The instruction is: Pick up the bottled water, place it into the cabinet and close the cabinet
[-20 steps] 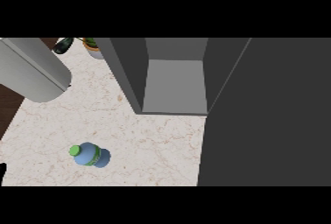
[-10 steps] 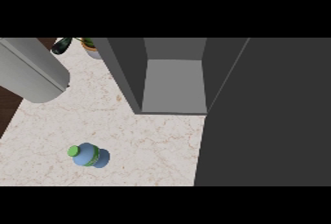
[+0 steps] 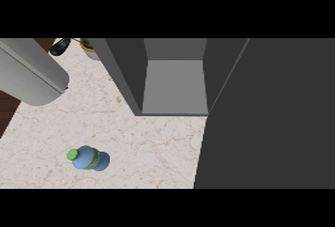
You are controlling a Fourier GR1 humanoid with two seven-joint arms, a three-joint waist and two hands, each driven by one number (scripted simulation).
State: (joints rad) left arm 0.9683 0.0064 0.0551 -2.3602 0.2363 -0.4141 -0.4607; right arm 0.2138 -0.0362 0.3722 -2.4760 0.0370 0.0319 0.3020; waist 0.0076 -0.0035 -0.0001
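Observation:
The bottled water stands on the marble counter at the lower left; it is blue with a green cap and a green band, seen from above. The grey cabinet is open at the top centre, and its inside shelf looks bare. Its dark door is swung out and fills the right side of the view. A grey rounded object fills the upper left corner, well away from the bottle. No hand shows in the head view.
A dark object and a small potted plant sit at the counter's back left, beside the cabinet's side wall. The counter's left edge meets dark floor.
The whole view has drifted slightly left. A small dark tip at the lower left edge one second ago is gone. Bottle and cabinet have not moved.

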